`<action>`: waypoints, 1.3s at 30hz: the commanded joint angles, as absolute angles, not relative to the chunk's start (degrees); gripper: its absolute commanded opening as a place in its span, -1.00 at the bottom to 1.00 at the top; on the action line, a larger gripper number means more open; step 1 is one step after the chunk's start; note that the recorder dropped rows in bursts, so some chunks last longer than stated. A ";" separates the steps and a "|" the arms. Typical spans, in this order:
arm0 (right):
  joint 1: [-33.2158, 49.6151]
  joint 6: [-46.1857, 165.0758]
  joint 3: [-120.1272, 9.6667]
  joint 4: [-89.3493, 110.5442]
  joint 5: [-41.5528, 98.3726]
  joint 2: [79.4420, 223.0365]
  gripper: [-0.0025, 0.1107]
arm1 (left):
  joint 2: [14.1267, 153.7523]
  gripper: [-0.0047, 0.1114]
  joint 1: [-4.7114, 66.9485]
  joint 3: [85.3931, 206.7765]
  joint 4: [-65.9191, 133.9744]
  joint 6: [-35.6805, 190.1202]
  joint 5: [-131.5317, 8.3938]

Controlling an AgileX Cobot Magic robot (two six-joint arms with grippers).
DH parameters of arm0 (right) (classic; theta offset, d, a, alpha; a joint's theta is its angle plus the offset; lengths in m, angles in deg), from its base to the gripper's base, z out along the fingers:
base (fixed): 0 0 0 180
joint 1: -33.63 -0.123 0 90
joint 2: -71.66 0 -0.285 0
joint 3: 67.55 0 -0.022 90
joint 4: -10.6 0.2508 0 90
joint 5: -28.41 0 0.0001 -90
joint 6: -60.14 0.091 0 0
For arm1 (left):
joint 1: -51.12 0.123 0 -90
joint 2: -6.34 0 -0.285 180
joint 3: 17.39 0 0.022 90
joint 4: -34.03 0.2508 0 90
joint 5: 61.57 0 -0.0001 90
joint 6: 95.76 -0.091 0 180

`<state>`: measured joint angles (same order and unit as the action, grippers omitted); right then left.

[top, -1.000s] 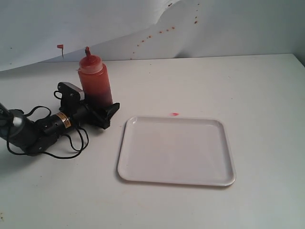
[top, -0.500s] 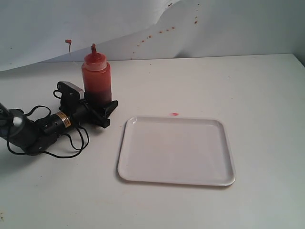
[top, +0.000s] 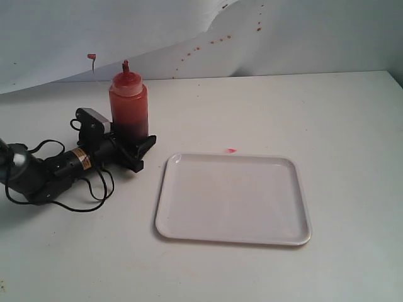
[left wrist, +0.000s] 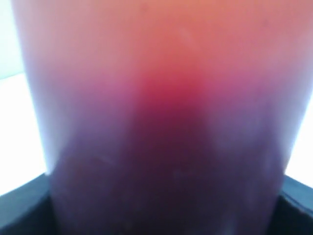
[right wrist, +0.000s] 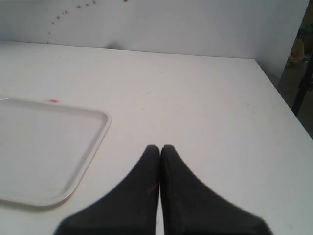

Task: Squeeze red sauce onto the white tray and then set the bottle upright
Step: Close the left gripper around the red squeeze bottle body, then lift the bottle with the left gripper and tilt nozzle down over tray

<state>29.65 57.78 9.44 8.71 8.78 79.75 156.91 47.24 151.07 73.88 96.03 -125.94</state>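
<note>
A: Change over the last second?
B: The bottle point(top: 130, 107), tilted then, now stands upright on the tabletop point(top: 340, 126), just left of the white tray point(top: 233, 198). The red sauce point(top: 131, 121) is all in the bottle and the tray is bare, so I judge the squeeze is still ahead.
A: Arms?
B: The left arm lies low, with the left hand point(top: 133, 145) clasping the bottle's base. The right hand point(right wrist: 160, 148) has its fingers pressed together and holds nothing, near the tray.

1. Matte white worktop point(top: 352, 126); far edge meets white backdrop point(top: 315, 38).
2. Glossy white rect. plastic tray point(top: 233, 198) lies flat mid-worktop, nearer front edge.
3. Small pink-red smear point(top: 230, 151) on worktop, just beyond tray's far rim.
4. Translucent red-tinted squeeze bottle point(top: 130, 110) upright twd far-left corner; base hidden.
</note>
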 commanded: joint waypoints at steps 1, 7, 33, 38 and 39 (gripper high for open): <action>29.58 57.44 9.67 8.69 8.92 79.44 -0.96 | 156.04 -0.91 48.91 150.97 81.26 95.84 -131.53; 29.58 57.44 9.67 8.69 8.92 79.44 -0.96 | 154.63 -0.91 52.56 150.86 93.10 96.29 -131.53; 29.58 70.94 9.67 28.50 37.85 79.44 -0.96 | 130.60 -0.92 56.87 135.74 109.52 91.21 -131.53; 28.12 75.66 7.16 23.63 27.80 79.44 -0.96 | 129.58 -0.92 53.31 134.70 106.58 87.09 -131.53; 26.98 75.66 6.01 23.74 27.17 79.44 -0.96 | 129.58 -0.92 52.36 134.70 106.17 86.16 -131.53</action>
